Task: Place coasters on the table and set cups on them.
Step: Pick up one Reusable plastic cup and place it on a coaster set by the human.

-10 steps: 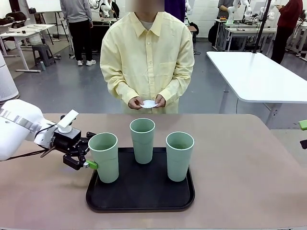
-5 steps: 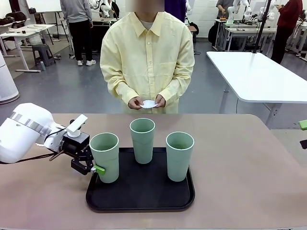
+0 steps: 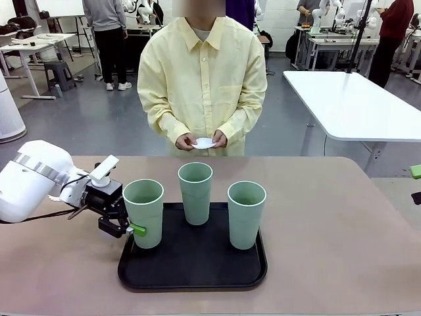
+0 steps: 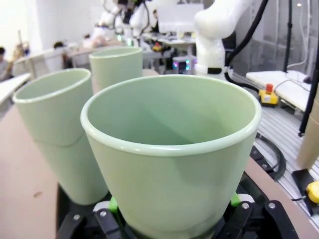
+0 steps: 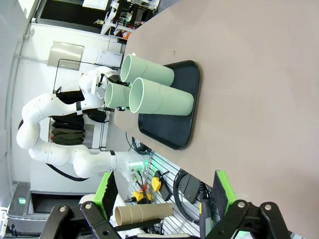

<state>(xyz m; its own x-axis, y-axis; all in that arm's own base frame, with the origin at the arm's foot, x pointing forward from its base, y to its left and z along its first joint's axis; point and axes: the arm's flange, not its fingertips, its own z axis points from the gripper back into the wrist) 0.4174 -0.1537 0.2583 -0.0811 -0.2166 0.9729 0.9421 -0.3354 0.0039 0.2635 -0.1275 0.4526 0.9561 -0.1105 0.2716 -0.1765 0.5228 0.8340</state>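
Two fingers (image 3: pixel 138 230) of left gripper (image 3: pixel 134 217) clasp leftmost cup (image 3: pixel 146 207).

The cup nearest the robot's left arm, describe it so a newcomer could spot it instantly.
On the beige table, a black tray holds three mint-green cups. The leftmost cup is at its left edge; it alone is clasped by the left gripper.

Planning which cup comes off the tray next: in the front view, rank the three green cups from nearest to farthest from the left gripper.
1. The left cup, at the left end of the tray, clasped in the left gripper.
2. The middle cup, toward the tray's far edge.
3. The right cup, at the tray's right end.
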